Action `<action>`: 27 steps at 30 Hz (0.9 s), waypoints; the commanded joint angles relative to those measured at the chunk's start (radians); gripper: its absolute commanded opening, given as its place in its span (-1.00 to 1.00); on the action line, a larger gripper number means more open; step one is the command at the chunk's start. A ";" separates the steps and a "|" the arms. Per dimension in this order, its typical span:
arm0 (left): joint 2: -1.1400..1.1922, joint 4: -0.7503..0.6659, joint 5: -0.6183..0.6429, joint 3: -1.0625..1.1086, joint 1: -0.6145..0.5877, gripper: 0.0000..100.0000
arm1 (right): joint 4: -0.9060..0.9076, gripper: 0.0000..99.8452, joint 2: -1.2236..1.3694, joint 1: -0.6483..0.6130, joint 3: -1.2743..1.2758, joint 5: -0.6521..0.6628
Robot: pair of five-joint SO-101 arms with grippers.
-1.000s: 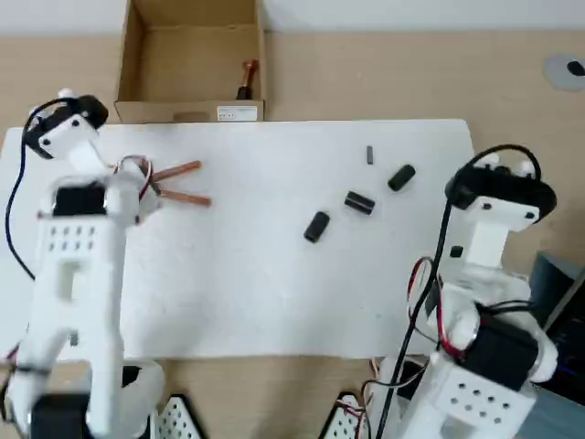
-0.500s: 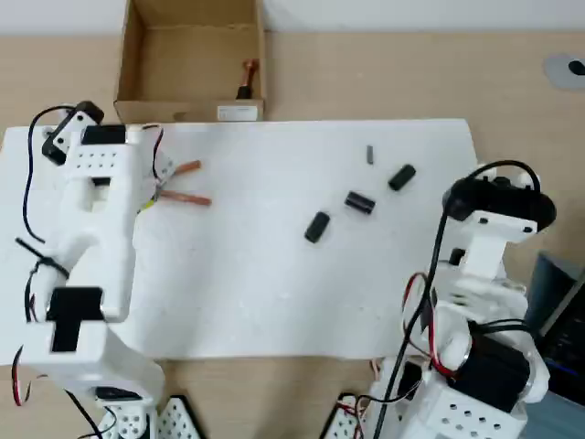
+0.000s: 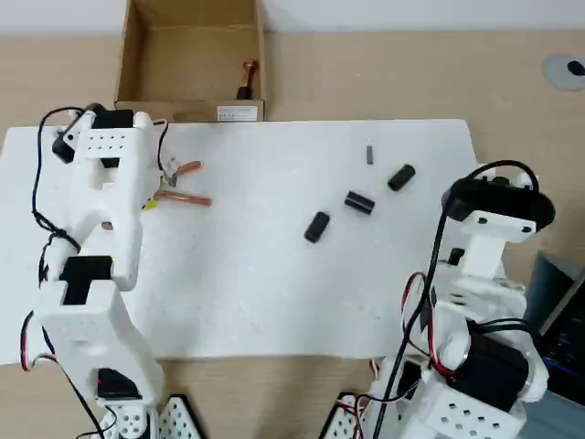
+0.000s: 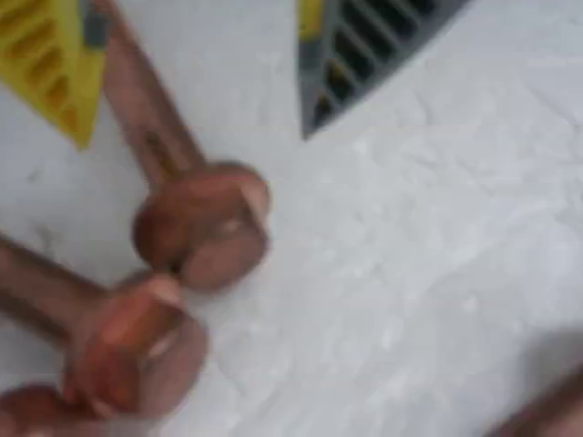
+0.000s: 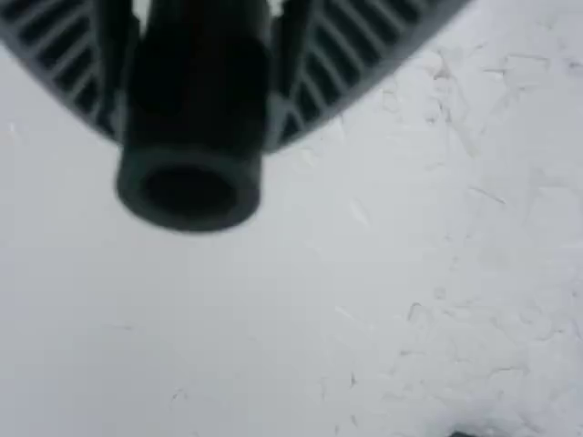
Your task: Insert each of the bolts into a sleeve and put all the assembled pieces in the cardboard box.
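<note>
At least three copper bolts (image 3: 186, 169) (image 3: 189, 198) lie at the mat's left end. My left gripper (image 3: 158, 187) is down over their heads, open. In the left wrist view one bolt's shaft (image 4: 144, 116) runs between the yellow finger (image 4: 44, 64) and the grey finger (image 4: 364, 44), closer to the yellow one; its head (image 4: 204, 224) touches a second bolt's head (image 4: 137, 353). My right gripper (image 5: 195, 100) is shut on a black sleeve (image 5: 191, 146), held just above the mat with its bore facing the camera. Three more sleeves (image 3: 316, 226) (image 3: 359, 203) (image 3: 400, 177) lie right of centre.
The cardboard box (image 3: 128, 64) stands beyond the mat's far left edge, with one assembled piece (image 3: 247, 79) inside. A small dark pin (image 3: 369, 155) lies near the sleeves. The white mat (image 3: 247, 293) is bare along its middle and near side. The right arm (image 3: 494, 219) stands over the mat's right edge.
The left arm has swung and stretched out over the mat's left end, bringing its gripper down onto the bolts. The right arm shifted only slightly.
</note>
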 commanded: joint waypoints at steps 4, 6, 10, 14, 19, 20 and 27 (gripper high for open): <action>0.076 0.002 0.009 -0.118 0.005 -0.67 | -0.025 -0.98 -0.015 0.010 0.002 0.003; 0.111 0.002 0.009 -0.147 0.003 -0.67 | -0.025 -0.98 -0.015 0.010 0.002 0.003; 0.174 0.002 0.009 -0.181 0.003 -0.80 | -0.025 -0.98 -0.015 0.010 0.002 0.003; 0.231 0.002 0.009 -0.198 0.002 -0.98 | -0.025 -0.98 -0.015 0.010 0.002 0.003; 0.262 0.002 0.009 -0.201 0.000 -0.99 | -0.025 -0.98 -0.015 0.010 0.002 0.003; 0.262 0.002 0.009 -0.201 0.000 -0.99 | -0.025 -0.98 -0.015 0.010 0.002 0.003; 0.254 0.066 0.006 -0.267 0.008 -1.00 | -0.025 -0.98 -0.016 0.008 -0.002 0.008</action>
